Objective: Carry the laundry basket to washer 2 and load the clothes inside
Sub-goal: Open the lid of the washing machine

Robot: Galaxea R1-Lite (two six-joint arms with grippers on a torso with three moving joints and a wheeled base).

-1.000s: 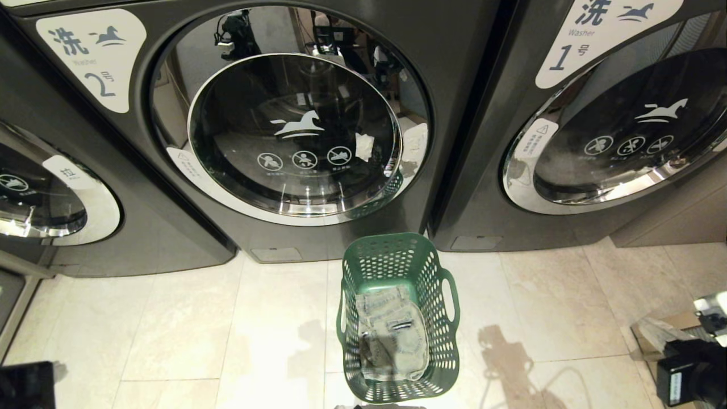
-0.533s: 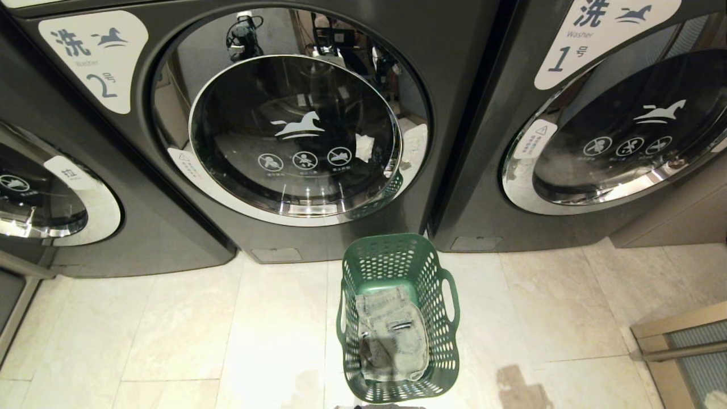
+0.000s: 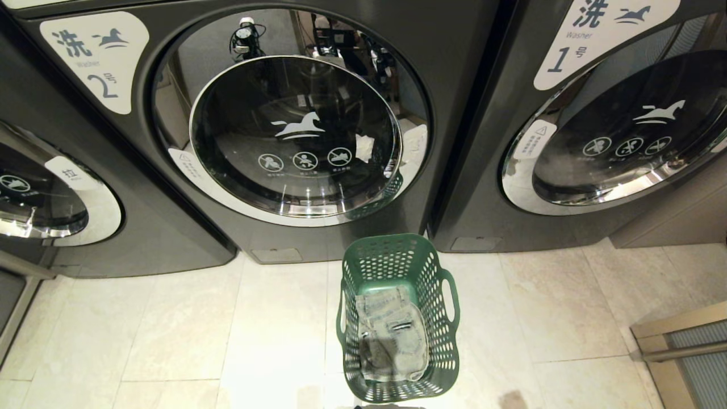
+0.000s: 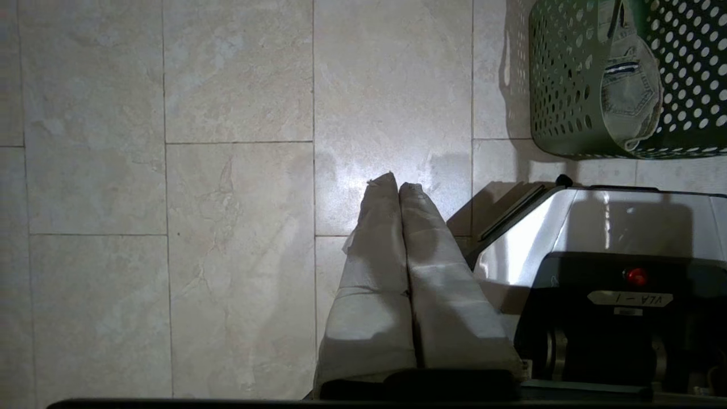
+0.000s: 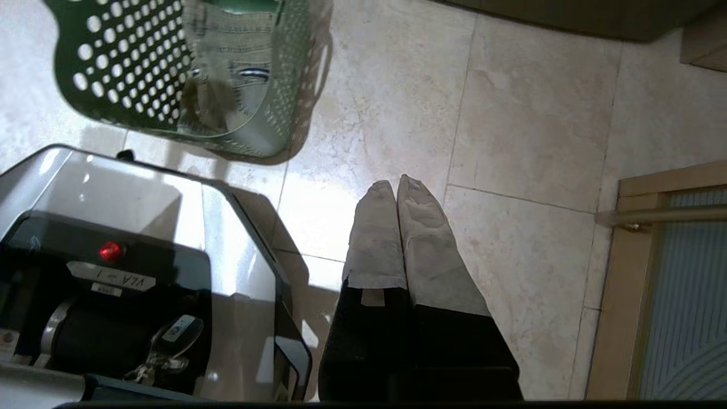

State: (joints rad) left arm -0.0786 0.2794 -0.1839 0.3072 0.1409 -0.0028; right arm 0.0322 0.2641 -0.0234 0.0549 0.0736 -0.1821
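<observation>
The green laundry basket (image 3: 392,255) stands on the tiled floor just in front of washer 2 (image 3: 295,136), whose round glass door is closed and whose label (image 3: 96,57) reads "2". The clothes (image 3: 392,335), folded pale denim, lie in the basket. Neither gripper appears in the head view. My left gripper (image 4: 397,184) is shut and empty, hanging over bare tile beside my base, with the basket (image 4: 568,85) and denim (image 4: 627,85) off to one side. My right gripper (image 5: 396,184) is also shut and empty over the floor, apart from the basket (image 5: 125,74).
Washer 1 (image 3: 619,130) stands right of washer 2, and another washer (image 3: 45,193) stands at the left. My silver and black base (image 4: 596,238) sits just behind the basket. A wood-framed glass panel (image 3: 681,341) borders the floor at the right.
Both arms, seen a second ago at the bottom corners of the head view, have dropped out of it. Their shadows on the floor slid down. The basket stayed put.
</observation>
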